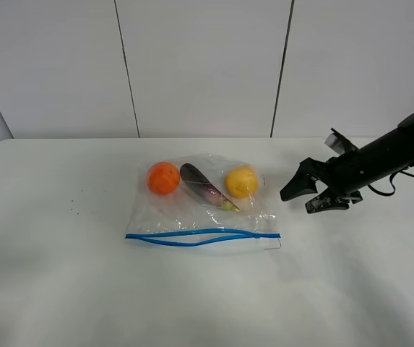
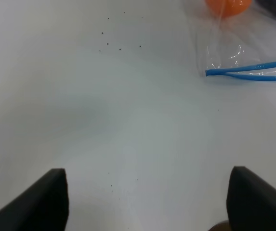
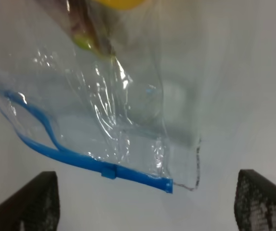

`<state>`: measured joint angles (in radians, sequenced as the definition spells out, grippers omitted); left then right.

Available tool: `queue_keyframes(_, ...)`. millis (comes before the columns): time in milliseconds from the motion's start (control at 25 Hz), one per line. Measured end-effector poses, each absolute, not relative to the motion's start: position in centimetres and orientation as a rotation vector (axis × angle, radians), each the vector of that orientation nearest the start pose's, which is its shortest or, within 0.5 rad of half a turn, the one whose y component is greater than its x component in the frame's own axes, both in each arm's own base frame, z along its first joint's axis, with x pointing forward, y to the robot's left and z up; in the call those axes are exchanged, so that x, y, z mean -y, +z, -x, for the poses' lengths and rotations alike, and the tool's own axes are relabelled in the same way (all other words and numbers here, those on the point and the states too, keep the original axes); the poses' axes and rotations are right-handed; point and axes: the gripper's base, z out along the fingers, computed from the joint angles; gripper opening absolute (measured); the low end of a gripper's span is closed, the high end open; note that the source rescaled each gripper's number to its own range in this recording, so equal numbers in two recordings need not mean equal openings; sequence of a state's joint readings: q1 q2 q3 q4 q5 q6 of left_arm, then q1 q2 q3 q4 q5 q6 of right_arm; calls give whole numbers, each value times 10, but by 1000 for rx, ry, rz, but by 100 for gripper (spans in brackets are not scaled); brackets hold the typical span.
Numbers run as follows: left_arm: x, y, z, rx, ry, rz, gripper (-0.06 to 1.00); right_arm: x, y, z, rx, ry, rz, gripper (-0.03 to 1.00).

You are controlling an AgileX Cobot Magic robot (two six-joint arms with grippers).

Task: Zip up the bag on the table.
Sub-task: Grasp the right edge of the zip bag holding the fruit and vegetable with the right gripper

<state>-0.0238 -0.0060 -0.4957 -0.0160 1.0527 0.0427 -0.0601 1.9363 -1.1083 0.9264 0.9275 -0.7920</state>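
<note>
The clear bag lies in the middle of the white table. An orange, an eggplant and a yellow fruit show through it. Its blue zipper strip runs along the near edge, and its two tracks are parted in the middle. My right gripper is open and hovers to the right of the bag, apart from it. The right wrist view shows the strip's right end between the open fingers. My left gripper is open over bare table, with the strip's left end ahead of it. The left arm is out of the exterior view.
A few dark specks lie on the table to the left of the bag. A white panelled wall stands behind the table's far edge. The right arm reaches in from the right edge.
</note>
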Motion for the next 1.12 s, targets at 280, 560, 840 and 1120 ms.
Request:
queue_keyframes(280,1,277,5,-2033,-7,-68,99,-40,120,-352,-2784,1130,144,82)
queue_keyframes(560,1,277,5,-2033,-7,-68,99,-44,104,-355,-2753,1231,130,82)
queue_keyframes(840,1,277,5,-2033,-7,-68,99,-57,88,-354,-2760,1289,150,82)
queue_keyframes(1120,1,277,5,-2033,-7,-68,99,-65,88,-355,-2725,1302,172,81)
